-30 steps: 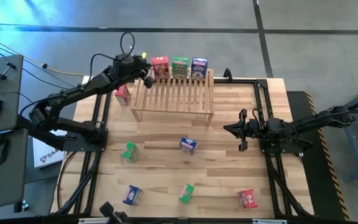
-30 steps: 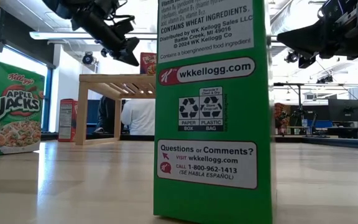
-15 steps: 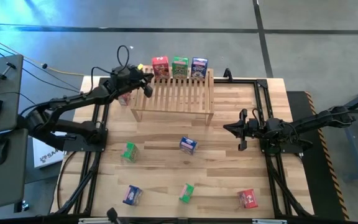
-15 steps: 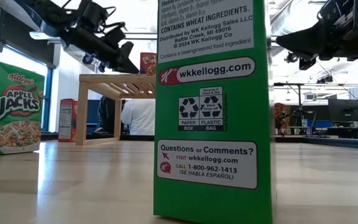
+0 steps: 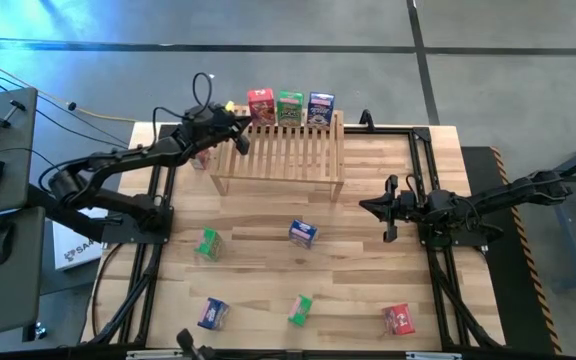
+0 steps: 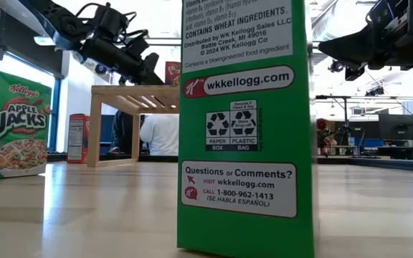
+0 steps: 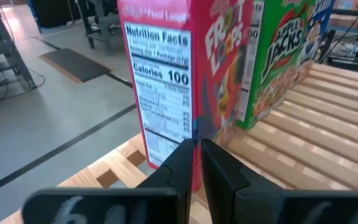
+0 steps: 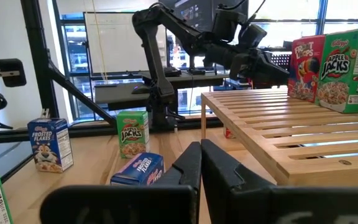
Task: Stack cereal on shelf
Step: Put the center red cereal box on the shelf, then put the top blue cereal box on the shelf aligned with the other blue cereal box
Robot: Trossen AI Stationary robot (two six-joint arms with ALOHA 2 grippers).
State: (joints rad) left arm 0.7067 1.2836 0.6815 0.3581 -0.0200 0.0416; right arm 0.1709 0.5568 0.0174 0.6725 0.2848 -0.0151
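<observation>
Left gripper pinched shut, empty, over shelf left end. Red box stands upright just ahead, on back edge. Right gripper clenched, idle, farther off. Loose boxes below on table.

Bright, even light; window glare behind, close objects blurred.

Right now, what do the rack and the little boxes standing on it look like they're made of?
The shelf looks like light, unpainted wood: pale grain shows on its parallel slats, matte finish. The red box, green box and blue box on it look like thin printed cardboard with a slight sheen, judging by the folded edges and the nutrition panel.
</observation>
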